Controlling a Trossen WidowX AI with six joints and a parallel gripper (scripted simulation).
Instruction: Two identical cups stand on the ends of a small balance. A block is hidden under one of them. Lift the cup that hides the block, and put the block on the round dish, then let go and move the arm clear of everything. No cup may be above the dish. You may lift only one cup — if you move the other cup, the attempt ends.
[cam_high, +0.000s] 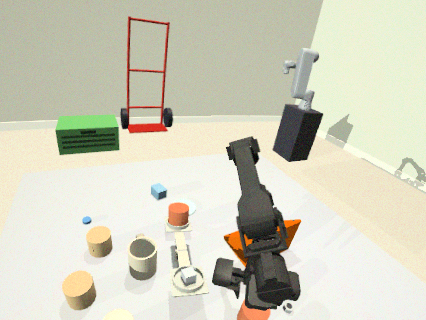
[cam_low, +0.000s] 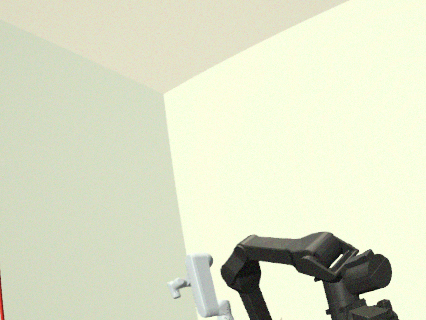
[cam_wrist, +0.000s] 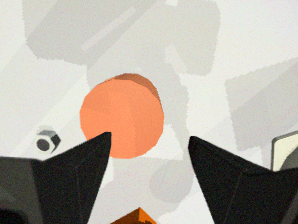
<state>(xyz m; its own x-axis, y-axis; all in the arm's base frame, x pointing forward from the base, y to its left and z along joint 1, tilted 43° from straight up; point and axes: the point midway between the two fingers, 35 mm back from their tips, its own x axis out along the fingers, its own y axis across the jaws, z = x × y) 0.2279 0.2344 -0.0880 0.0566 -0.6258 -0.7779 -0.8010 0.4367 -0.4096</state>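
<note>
The balance (cam_high: 182, 256) has a small grey block (cam_high: 188, 275) uncovered on its near pan. One orange-red cup (cam_high: 178, 214) stands on the far end. The other orange cup (cam_high: 253, 314) (cam_wrist: 120, 112) is on the table to the right of the balance, partly hidden by the arm in the top view. My gripper (cam_wrist: 150, 140) is open and empty above this cup, with the cup below and off to one side of the fingertips. A pale blue round dish (cam_high: 190, 205) is partly hidden behind the far cup. The exterior view shows only the arm's upper parts.
An orange wedge-like object (cam_high: 291, 231) (cam_wrist: 140, 218) lies by the arm, and a small nut (cam_high: 288, 307) (cam_wrist: 46, 142) near the cup. Left of the balance are a mug (cam_high: 142, 260), two tan cylinders (cam_high: 99, 242) (cam_high: 79, 290) and a blue disc (cam_high: 86, 220). A blue block (cam_high: 159, 191) lies farther back.
</note>
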